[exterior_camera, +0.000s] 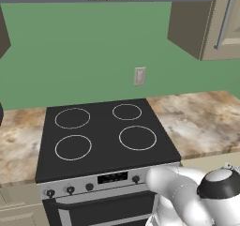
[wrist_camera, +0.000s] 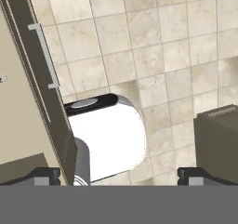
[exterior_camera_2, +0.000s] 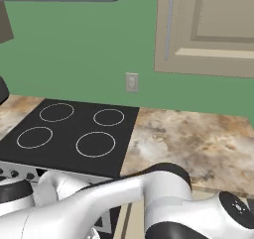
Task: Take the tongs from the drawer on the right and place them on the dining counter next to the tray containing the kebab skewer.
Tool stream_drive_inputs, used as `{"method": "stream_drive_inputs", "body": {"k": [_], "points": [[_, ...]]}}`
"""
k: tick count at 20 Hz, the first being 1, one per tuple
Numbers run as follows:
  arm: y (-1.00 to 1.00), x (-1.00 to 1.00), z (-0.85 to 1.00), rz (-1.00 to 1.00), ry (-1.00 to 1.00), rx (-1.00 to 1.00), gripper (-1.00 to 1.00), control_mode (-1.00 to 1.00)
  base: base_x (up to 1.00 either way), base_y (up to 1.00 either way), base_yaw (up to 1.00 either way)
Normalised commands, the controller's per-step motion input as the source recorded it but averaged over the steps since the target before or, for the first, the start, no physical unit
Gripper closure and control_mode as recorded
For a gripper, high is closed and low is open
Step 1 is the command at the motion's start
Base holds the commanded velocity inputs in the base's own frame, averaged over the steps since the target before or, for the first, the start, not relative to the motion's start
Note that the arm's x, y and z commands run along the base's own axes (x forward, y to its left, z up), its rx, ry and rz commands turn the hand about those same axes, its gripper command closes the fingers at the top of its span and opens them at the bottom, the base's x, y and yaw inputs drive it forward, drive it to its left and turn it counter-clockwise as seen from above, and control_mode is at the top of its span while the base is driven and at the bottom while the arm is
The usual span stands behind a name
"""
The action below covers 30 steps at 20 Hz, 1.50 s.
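Left base view: the arm folds low before the black stove point(exterior_camera: 105, 136), beside the marbled tabletop point(exterior_camera: 201, 122). Right base view: the same. Hand view: the hand point(wrist_camera: 119, 174), fingers spread and holding nothing, points at the floor; the beige drawer point(wrist_camera: 23, 125) lies to its left, open, its handle point(wrist_camera: 44, 56) beyond. The tongs are presumably inside. Move over the drawer and reach in for them.

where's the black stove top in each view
left base view: black stove top, centre, between marbled worktop stretches.
right base view: stove top, left of centre, worktop to its right.
hand view: not in it; floor tiles and a cabinet handle.
shared landmark: wall outlet above the stove.
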Motion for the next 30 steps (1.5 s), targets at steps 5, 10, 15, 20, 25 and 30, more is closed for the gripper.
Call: {"method": "stream_drive_inputs", "body": {"k": [5, 10, 15, 20, 25, 30], "points": [[0.75, 0.29, 0.47, 0.00, 0.28, -0.06, -1.00, -1.00, 0.00, 0.00, 0.00], [0.53, 0.33, 0.08, -0.03, 0.25, -0.06, -1.00, -1.00, 0.00, 0.00, 0.00], [0.01, 0.00, 0.00, 0.00, 0.00, 0.00, -1.00, -1.00, 0.00, 0.00, 0.00], [0.05, 0.00, 0.00, 0.00, 0.00, 0.00, -1.00, -1.00, 0.00, 0.00, 0.00], [0.09, 0.33, 0.00, 0.00, 0.02, 0.00, -1.00, -1.00, 0.00, 0.00, 0.00], [-0.01, 0.19, 0.44, 0.02, 0.20, 0.07, -1.00, -1.00, 0.00, 0.00, 0.00]]}}
